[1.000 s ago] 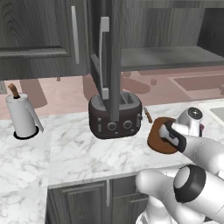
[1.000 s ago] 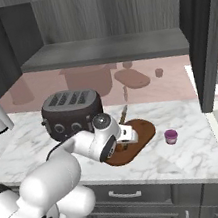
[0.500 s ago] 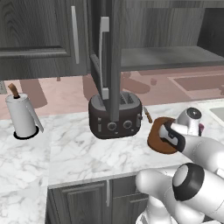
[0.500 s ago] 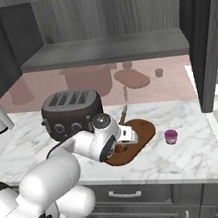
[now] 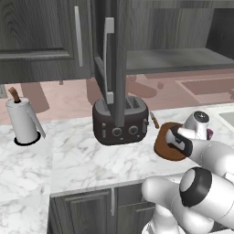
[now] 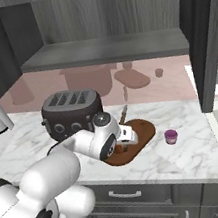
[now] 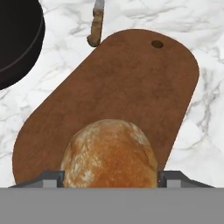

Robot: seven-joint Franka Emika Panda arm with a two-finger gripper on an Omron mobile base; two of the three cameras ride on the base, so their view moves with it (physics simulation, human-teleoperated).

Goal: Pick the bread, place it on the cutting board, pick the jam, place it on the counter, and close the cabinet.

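bread [image 7: 109, 153], a round floury golden roll, sits between your gripper [image 7: 109, 177] fingers, which pinch its sides over the smooth rounded reddish-brown cutting board [image 7: 131, 74].

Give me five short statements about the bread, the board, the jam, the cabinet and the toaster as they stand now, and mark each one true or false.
1. The bread is over the cutting board. True.
2. The jam stands on the cutting board. False: it stands on the counter, apart from the board.
3. The cabinet doors are shut. False: they stand open, and the shelf inside shows.
4. The toaster stands on the counter beside the board. True.
5. The gripper is up at the cabinet shelf. False: it is low over the board, with the bread between its fingers.
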